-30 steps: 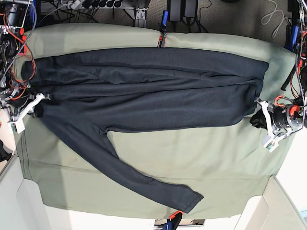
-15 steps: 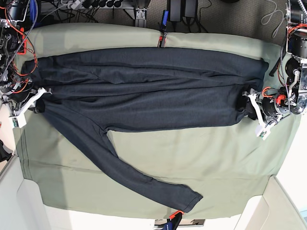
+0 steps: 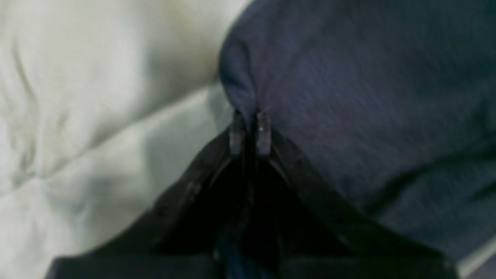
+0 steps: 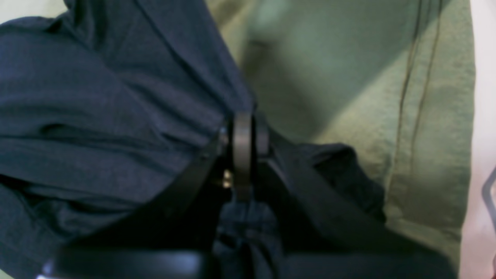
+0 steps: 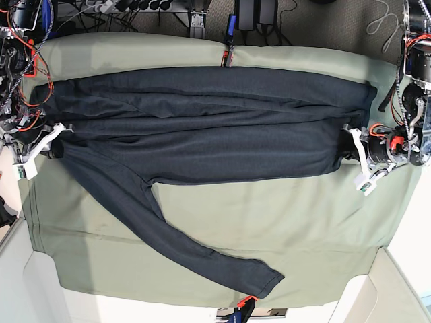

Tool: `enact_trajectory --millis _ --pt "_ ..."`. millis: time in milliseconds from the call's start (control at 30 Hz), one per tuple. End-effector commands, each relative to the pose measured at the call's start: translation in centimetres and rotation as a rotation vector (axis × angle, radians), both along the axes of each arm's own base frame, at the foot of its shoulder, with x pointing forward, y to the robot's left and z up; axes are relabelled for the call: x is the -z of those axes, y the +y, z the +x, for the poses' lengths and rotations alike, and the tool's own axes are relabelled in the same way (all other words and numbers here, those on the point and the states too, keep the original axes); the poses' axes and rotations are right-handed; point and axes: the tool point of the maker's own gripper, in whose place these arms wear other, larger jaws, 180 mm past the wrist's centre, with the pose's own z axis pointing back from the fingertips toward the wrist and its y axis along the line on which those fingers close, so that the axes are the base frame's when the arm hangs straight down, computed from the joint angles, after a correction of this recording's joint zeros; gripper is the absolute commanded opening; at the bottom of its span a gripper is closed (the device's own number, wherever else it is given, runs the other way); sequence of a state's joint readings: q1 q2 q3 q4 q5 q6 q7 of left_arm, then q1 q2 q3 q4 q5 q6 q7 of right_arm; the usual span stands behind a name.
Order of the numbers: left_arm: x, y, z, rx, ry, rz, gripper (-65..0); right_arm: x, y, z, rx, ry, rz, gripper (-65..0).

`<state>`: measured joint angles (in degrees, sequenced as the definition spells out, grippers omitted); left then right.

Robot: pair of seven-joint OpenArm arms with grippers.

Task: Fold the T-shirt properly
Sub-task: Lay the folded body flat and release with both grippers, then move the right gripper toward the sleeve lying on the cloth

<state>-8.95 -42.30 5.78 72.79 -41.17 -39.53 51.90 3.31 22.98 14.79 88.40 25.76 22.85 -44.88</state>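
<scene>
T-shirt [image 5: 202,128]: dark charcoal-navy, long-sleeved, stretched lengthwise across the far half of the table, from the base view's left edge to its right. Long creases run along its upper part.
Loose sleeve [image 5: 182,235]: leaves the shirt's body near the left side of the base view and runs diagonally toward the near edge, lying flat, its cuff close to the cloth's near border.
Table cloth [image 5: 283,229]: sage-green, covers the table; the near half is bare except for the sleeve.
Left gripper [image 3: 250,133]: at the base view's right end of the shirt. In the left wrist view its fingers [image 3: 236,135] are pressed together at the shirt's edge, where the knit puckers into a small fold right at the tips. It appears to pinch that fold, though the view is blurred and the cloth between the tips is hard to make out.
Right gripper [image 4: 242,147]: at the base view's left end of the shirt. Its fingers [image 4: 242,162] are closed tight with dark fabric bunched on both sides and gathered beneath them, so they pinch the T-shirt.
Cloth under the right gripper: the green surface shows beside the bunched fabric, with a stitched hem line running along it.
Clamp [image 5: 227,55]: orange and black, on the far edge of the table cloth, just above the shirt.
</scene>
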Motion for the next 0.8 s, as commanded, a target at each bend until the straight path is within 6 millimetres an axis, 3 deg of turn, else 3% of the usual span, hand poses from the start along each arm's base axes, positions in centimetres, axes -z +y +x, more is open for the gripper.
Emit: enact_trajectory --millis 0,133,233,633,767 --pt "-2.6 0.4 1.3 0.023 -0.061 0.009 -65.0 -1.6 -0.5 0.9 0.001 -0.054 -0.009 -65.0" --pt "-5.2 -0.6 0.3 0.108 -0.077 0.022 -65.0 -1.6 -1.2 0.7 0.018 -0.047 -0.01 -65.0" --pt "-5.7 -0.6 -0.9 0.16 -0.073 0.064 -65.0 -1.8 -1.8 0.4 0.022 -0.039 -0.005 -65.0" --pt "-2.6 0.8 -5.3 0.176 0.06 0.122 -64.4 -1.4 -4.4 -3.7 0.083 -0.043 0.104 -65.0" --pt "-2.1 0.7 -5.9 0.176 0.075 0.118 -45.8 -1.3 -4.2 -4.0 0.086 -0.04 0.125 -65.0"
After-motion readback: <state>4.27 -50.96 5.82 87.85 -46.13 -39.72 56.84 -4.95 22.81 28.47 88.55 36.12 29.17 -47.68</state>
